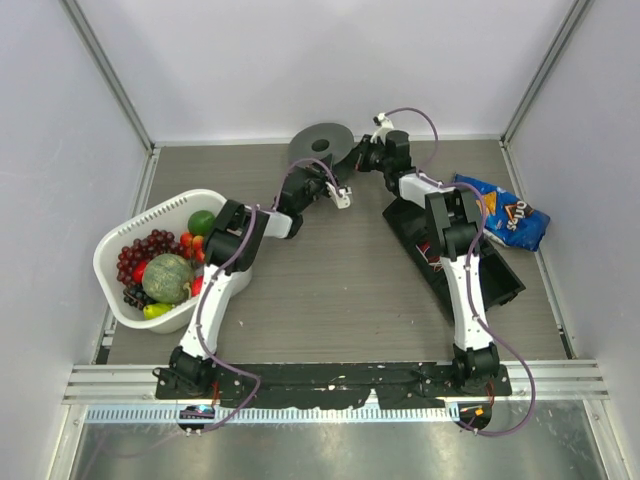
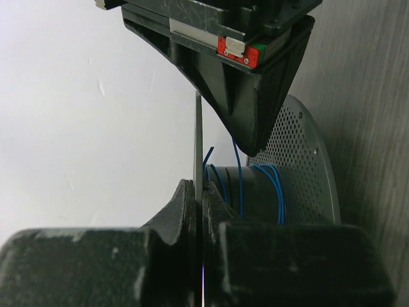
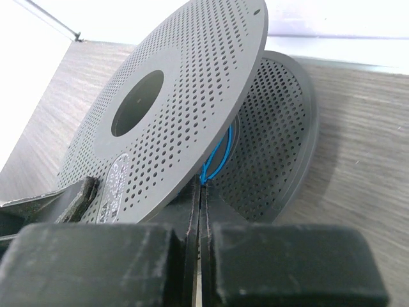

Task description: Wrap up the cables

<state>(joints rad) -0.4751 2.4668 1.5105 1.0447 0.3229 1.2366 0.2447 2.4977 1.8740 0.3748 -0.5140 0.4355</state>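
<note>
A grey perforated spool [image 1: 320, 143] lies at the back centre of the table. The bright blue cable [image 2: 278, 189] is wound in a few turns round its hub. My left gripper [image 1: 324, 169] is at the spool's near edge. In the left wrist view it [image 2: 199, 192] is shut on the thin rim of the upper flange [image 2: 198, 141]. My right gripper [image 1: 361, 156] is at the spool's right side. In the right wrist view it [image 3: 201, 185] is shut on a strand of the blue cable [image 3: 220, 153] between the two flanges [image 3: 185, 96]. The tips of my right gripper are hidden in the top view.
A white basket [image 1: 112, 243] of fruit stands at the left. A black tray [image 1: 505, 283] lies under the right arm, and a blue chip bag [image 1: 506, 212] lies at the right. White walls close in the back and both sides.
</note>
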